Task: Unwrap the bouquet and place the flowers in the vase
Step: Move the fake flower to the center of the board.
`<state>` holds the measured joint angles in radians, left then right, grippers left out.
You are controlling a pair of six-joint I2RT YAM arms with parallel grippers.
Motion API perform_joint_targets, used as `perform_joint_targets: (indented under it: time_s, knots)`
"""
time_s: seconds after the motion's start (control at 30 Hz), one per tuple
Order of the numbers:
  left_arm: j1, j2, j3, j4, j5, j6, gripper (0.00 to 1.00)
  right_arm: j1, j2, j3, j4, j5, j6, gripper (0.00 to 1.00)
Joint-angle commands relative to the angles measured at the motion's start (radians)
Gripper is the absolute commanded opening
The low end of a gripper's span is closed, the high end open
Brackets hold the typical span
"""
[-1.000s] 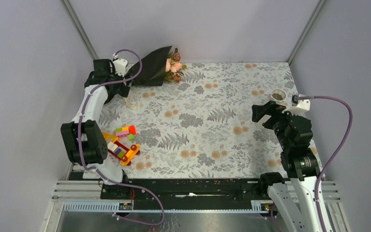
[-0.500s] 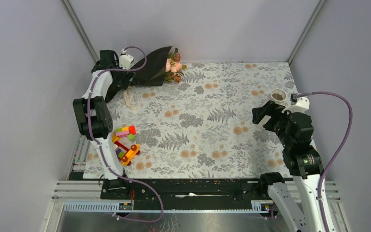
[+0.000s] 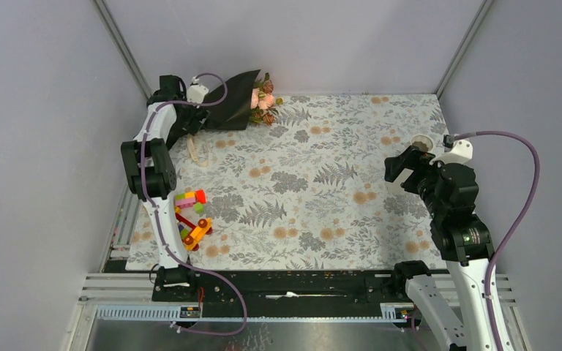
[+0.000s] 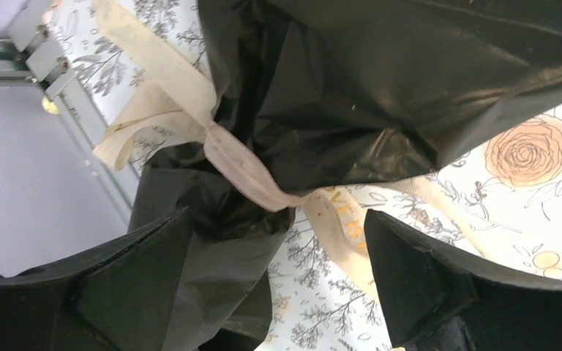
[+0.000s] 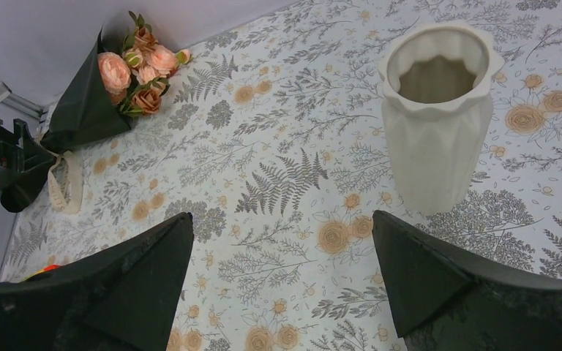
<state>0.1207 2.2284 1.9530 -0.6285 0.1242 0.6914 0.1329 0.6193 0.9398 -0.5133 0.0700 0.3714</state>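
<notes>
The bouquet (image 3: 233,104) lies on its side at the far left corner of the surface (image 3: 315,190). Its black paper cone holds the flowers (image 5: 135,67), which show at the mouth. A cream ribbon (image 4: 243,170) ties the cone's narrow end. The left pincer (image 4: 276,219) stands wide, one jaw on each side of that tied end, not closed on it. The vase (image 5: 439,139) stands upright near the right edge. The right pincer (image 5: 282,219) stands wide before the vase, holding nothing.

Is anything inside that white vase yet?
Empty, as far as visible: the vase stands upright, its mouth showing only bare inner wall.
</notes>
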Motion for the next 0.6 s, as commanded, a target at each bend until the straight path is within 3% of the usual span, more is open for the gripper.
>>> perform_joint_targets:
  time_s: [0.0, 0.37, 0.57]
  knots:
    - [-0.027, 0.056, 0.076, -0.022, 0.024, 0.000, 0.95, 0.007, 0.010, 0.042, -0.002, 0.030, -0.009, 0.99]
    - [-0.103, 0.003, -0.029, -0.014, -0.015, -0.058, 0.70, 0.007, 0.014, 0.050, 0.000, 0.029, -0.011, 0.99]
    - [-0.170, -0.085, -0.126, -0.004, 0.030, -0.116, 0.67, 0.007, -0.001, 0.038, 0.008, 0.019, -0.009, 0.99]
